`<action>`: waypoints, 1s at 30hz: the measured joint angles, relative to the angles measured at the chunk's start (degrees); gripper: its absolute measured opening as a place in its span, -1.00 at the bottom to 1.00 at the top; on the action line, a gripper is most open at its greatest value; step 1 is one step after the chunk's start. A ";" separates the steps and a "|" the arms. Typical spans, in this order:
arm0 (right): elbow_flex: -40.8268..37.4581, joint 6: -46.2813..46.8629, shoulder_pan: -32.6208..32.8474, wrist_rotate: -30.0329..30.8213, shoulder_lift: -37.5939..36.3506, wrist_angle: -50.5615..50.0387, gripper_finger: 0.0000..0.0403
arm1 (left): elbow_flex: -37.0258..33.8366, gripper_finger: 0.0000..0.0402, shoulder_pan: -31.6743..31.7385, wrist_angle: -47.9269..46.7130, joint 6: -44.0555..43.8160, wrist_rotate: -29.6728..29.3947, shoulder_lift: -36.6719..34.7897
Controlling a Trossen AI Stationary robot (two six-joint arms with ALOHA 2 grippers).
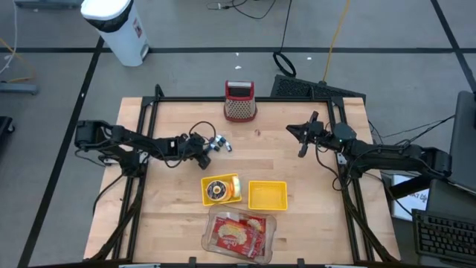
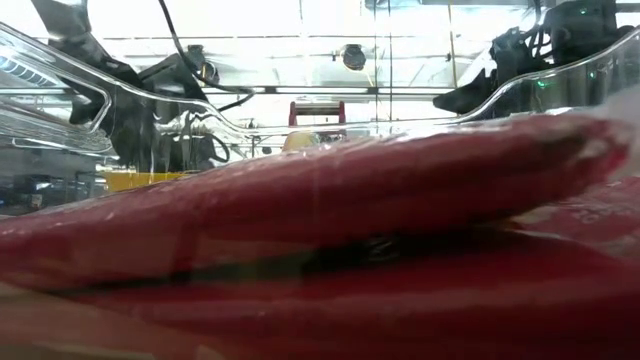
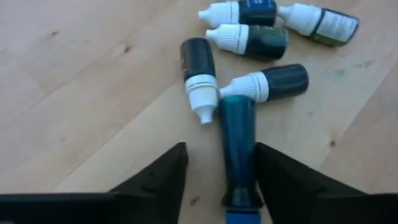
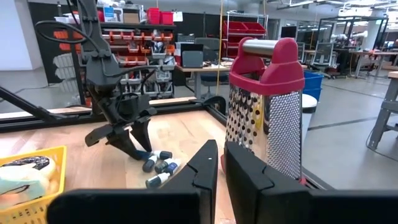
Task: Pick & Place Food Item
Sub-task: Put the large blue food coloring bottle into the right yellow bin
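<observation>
Left gripper (image 3: 217, 180): jaws spread, one on each side of a dark teal bottle (image 3: 239, 149) lying on the tabletop (image 3: 74, 93); whether they press it I cannot tell.
Bottles: five other small dropper bottles (image 3: 245, 40) lie in a loose cluster just beyond the teal one; a white-capped one (image 3: 199, 78) is beside its far end.
Right gripper (image 4: 221, 165): jaws clenched on nothing, raised above the tabletop near the right edge, facing the grater.
Grater (image 1: 239, 101): red-topped, upright at the far middle of the tabletop.
Yellow trays: one empty (image 1: 267, 195), one with items in it, side by side near the front.
Clear package (image 1: 239, 235): red contents, at the front edge.
</observation>
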 joint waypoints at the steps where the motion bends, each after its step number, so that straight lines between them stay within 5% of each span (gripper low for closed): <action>1: 0.00 -0.15 0.00 -0.01 0.00 -0.01 -0.91 | -0.02 -0.16 0.02 0.31 -0.33 0.02 0.02; 10: 0.00 -1.87 1.89 -0.15 0.26 0.34 -0.83 | 2.75 -0.62 -0.11 0.53 2.74 7.09 -3.30; 18: 0.00 -6.08 8.90 1.64 6.42 8.62 -0.30 | 10.63 -0.98 -0.89 0.64 7.17 16.75 -6.82; 24: 0.00 -4.06 11.52 6.04 12.35 15.52 0.01 | 12.44 -0.85 -2.32 -3.67 8.44 18.55 -6.65; 30: 0.00 -3.99 11.78 6.22 14.55 17.14 0.07 | 12.44 -0.69 -3.80 -7.50 7.20 15.77 -6.65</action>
